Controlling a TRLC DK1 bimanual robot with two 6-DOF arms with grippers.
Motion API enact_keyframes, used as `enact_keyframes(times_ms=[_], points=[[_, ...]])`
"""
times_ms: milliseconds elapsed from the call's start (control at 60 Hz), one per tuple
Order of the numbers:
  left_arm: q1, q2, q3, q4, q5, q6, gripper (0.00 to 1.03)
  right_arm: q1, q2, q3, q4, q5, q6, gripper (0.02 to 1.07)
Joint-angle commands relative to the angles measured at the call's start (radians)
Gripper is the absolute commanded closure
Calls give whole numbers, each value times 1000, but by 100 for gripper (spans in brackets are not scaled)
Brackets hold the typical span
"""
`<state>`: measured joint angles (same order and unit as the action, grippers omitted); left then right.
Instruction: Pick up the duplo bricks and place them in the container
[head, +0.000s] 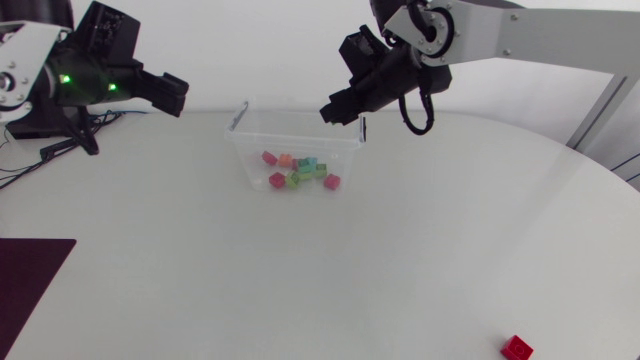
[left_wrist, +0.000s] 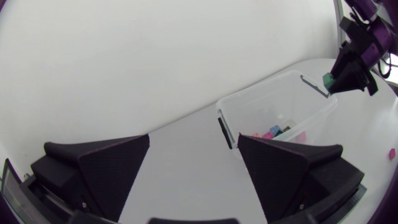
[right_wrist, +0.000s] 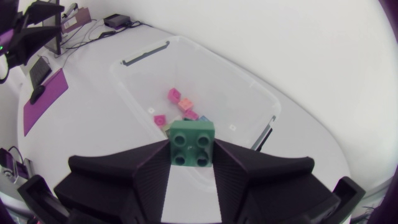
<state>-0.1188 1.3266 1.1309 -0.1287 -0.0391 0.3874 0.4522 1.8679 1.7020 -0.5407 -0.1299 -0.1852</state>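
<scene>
Right gripper (head: 341, 106) clenched on green brick (right_wrist: 192, 142), held over container (head: 240, 152) so drop lands among sorted bricks (head: 300, 170) (release likely next). Left gripper (left_wrist: 194, 143) spread, empty, off to side. Red brick (head: 516, 347) lies near table (head: 400, 260) edge.

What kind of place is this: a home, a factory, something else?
Probably a robotics lab bench: a left arm and a right arm flank a plain white table, and the right tool holds a green brick over a clear container of toy bricks.
</scene>
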Motion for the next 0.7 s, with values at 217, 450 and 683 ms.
enact_keyframes(times_ms=[217,450,683], points=[[77,-308,-263,60,22,25,4,-20,191,148,50,42,21,101],[169,-491,-415,57,85,21,4,-27,283,254,24,99,23,18],[240,-656,-528,35,166,27,4,-35,182,168,36,110,30,6]])
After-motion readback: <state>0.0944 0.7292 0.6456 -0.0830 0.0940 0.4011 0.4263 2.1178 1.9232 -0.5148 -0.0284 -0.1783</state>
